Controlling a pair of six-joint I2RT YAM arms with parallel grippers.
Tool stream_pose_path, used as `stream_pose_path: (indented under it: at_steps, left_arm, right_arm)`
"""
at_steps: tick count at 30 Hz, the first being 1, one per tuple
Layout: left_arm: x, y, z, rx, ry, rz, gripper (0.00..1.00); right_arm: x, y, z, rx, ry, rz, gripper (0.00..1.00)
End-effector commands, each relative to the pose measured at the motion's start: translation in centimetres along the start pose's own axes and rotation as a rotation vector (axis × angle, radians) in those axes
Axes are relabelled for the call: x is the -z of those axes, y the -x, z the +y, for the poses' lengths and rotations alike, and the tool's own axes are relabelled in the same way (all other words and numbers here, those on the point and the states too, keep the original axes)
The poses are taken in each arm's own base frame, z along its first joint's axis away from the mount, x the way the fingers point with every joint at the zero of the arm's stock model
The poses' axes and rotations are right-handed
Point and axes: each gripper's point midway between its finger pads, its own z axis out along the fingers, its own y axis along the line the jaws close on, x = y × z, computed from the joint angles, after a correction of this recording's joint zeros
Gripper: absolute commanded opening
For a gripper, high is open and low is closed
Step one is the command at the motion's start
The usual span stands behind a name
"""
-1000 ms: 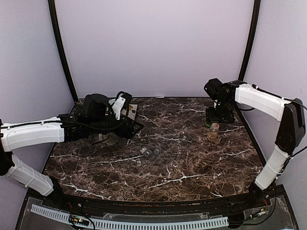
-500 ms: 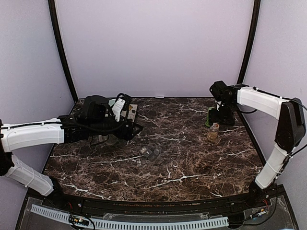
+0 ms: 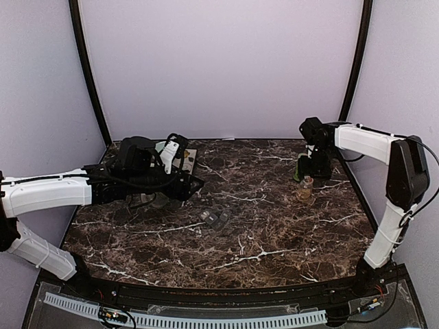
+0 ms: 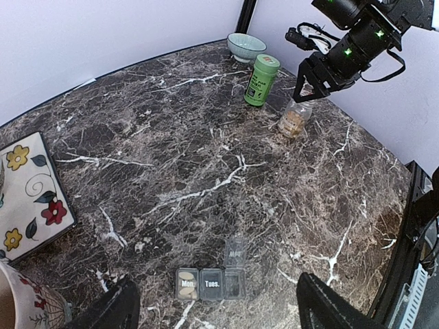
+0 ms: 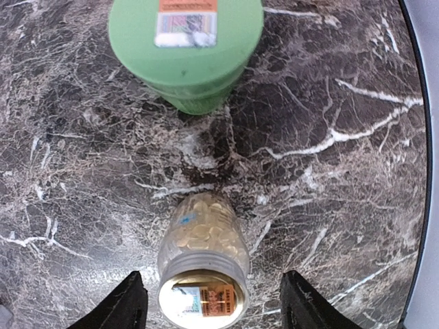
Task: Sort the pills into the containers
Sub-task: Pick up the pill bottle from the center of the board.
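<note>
**Jar sitting square between the right jaws**

The pills [image 5: 195, 229] are sitting in the upright little jar [image 5: 202, 267] at the table's far right. The right gripper [image 5: 212, 301] is hovering over it, fingers [image 5: 130, 301] wide on either flank, gripping nothing. The green canister [image 5: 185, 41] is standing just behind. The containers [image 4: 209, 283] are lying mid-table, nearer the left gripper [image 4: 223, 305], also spread and empty.

Robot test cell, lab-type. Plain lilac walls [image 3: 219, 68] box in a marbled table [image 3: 260, 240]. Black poles [image 3: 86, 68] stand upper left and right. White arms [image 3: 48, 192] and a slotted cable duct [image 3: 185, 319] sit along the bottom edge.
</note>
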Motion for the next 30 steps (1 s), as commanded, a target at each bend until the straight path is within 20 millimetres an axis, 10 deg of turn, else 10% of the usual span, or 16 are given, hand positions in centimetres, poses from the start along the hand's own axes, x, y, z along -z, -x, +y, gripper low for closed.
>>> stream_pose_path:
  at_steps: [1,12,30]
  left_arm:
    - [0.2,0.3,-0.2,-0.001,-0.005,0.003,0.82]
    - [-0.3,0.2,-0.3,-0.008,-0.007,0.013,0.82]
    - [-0.3,-0.3,-0.8,0.035,-0.038,0.034,0.82]
  right_arm:
    - [0.0,1.5,0.6,0.001,0.032,-0.025,0.64]
    - [-0.7,0.9,0.8,0.009,0.041,0.006,0.57]
    - [1.5,0.7,1.4,-0.007,0.108,-0.022,0.07]
